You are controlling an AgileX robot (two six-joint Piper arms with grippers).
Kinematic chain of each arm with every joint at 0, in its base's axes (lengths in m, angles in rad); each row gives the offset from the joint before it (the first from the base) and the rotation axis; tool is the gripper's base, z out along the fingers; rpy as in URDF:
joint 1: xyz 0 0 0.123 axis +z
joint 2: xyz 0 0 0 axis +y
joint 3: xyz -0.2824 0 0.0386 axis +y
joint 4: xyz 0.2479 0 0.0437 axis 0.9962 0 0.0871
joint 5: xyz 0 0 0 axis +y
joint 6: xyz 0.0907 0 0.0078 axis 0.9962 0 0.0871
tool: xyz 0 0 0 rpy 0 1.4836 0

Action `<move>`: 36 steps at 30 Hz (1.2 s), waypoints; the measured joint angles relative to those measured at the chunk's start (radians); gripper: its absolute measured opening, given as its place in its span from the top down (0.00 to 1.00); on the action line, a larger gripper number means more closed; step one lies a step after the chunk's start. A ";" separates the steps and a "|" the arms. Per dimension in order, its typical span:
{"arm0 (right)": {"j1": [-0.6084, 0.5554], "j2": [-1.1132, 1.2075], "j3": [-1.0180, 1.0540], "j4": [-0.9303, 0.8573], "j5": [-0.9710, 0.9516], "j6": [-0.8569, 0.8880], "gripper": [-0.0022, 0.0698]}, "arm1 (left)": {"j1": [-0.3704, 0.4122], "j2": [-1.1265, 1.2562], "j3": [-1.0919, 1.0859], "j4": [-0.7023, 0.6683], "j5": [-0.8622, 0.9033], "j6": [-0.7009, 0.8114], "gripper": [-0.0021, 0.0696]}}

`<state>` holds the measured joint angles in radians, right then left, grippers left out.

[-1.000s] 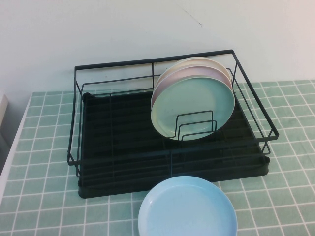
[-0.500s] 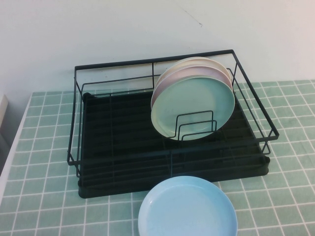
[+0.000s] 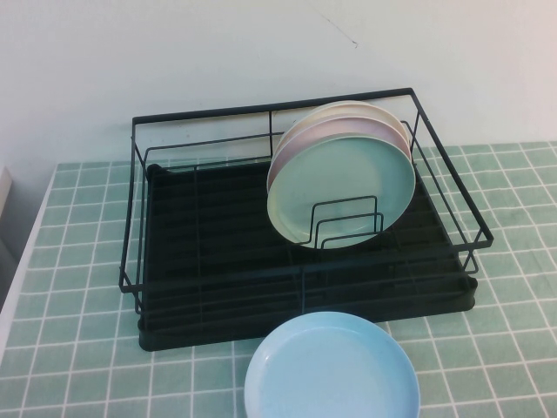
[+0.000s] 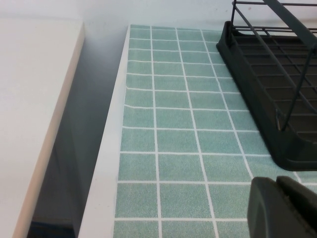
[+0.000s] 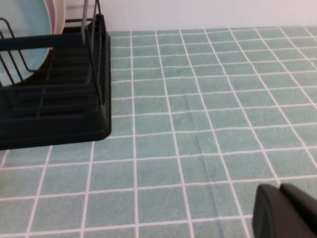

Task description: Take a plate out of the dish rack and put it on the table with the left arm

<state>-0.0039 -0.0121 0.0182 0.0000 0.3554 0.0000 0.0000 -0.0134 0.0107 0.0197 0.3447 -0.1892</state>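
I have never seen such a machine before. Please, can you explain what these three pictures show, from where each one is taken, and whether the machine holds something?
This is a robot with two arms, each ending in a pincer. One picture looks down from a raised camera; the other two come from cameras on the wrists. On the tiled table stands a black dish rack with several plates upright in it, a mint-green plate in front. A light blue plate lies flat on the table before the rack. The left pincer is shut, over bare tiles beside the rack, and holds nothing. The right pincer also hovers over bare tiles, shut and empty.
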 joint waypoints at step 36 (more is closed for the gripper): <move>0.000 0.000 0.000 0.000 0.000 0.000 0.97 | 0.001 0.000 0.000 0.000 0.000 0.023 0.98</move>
<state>-0.0039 -0.0121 0.0182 0.0000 0.3554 0.0000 0.0014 -0.0134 0.0107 0.0197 0.3447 -0.1665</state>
